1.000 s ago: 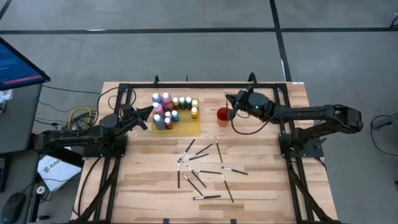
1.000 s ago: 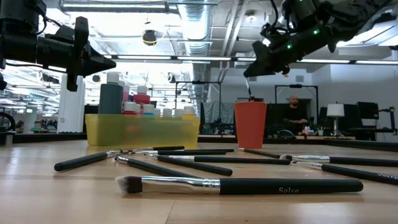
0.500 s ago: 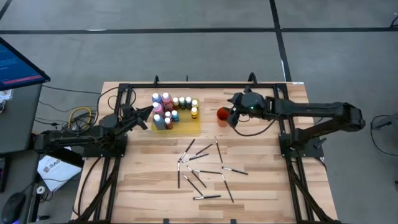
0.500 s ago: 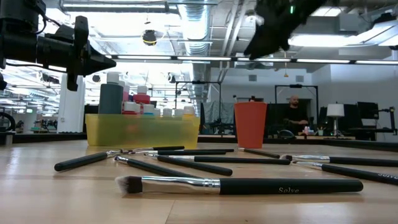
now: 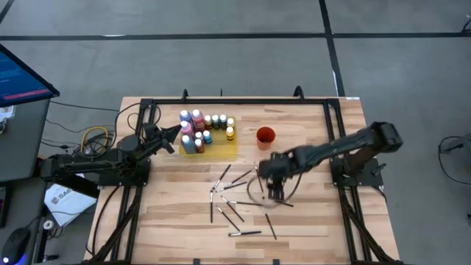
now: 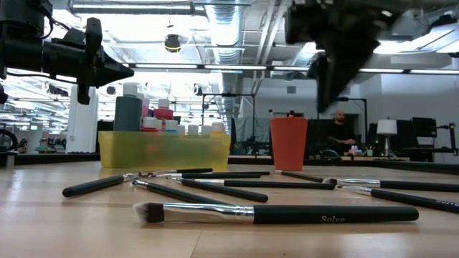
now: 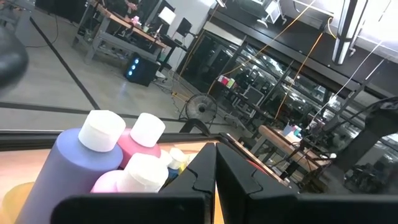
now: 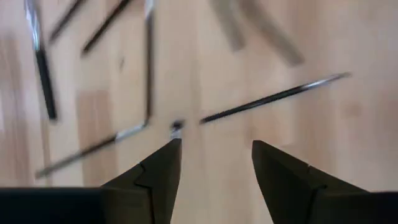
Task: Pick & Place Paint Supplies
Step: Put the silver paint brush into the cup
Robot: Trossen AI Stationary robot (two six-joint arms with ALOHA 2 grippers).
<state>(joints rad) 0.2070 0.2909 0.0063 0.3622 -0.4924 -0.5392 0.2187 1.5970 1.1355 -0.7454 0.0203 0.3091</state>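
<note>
The right gripper (image 5: 271, 184) hangs with its two fingers spread apart and nothing between them, above the scattered brushes (image 5: 237, 197) in the middle of the table (image 5: 176, 221). Through its own camera the bare wood shows in the gap between the fingers (image 8: 155, 171), and one thin brush (image 8: 273, 96) lies just ahead of the tips, running slantwise across the gap rather than in line with it. More brushes (image 8: 93, 149) lie off to the side, some crossing each other.

The likely trouble comes from that crowding. The brushes lie at every angle, a few touching or overlapping, so fingers coming down could catch two handles at once or nudge a neighbour and roll it away. These handles are thin and round and lie flat on the wood, so the tips could also close above one and miss, or pinch it off-centre so it swings.

Seen from above, the brushes fan out with no common direction: some point toward the far edge, some lie nearly crosswise. From table height the nearest brush (image 6: 287, 213) lies side-on, bristles at one end.

Beyond the right gripper, toward the far edge, stands the orange cup (image 5: 265, 135). Further off sit the paint bottles (image 5: 202, 126) in the yellow bin (image 5: 221, 147). The left gripper (image 5: 175, 135) waits beside those bottles, fingers pressed together and holding nothing.
</note>
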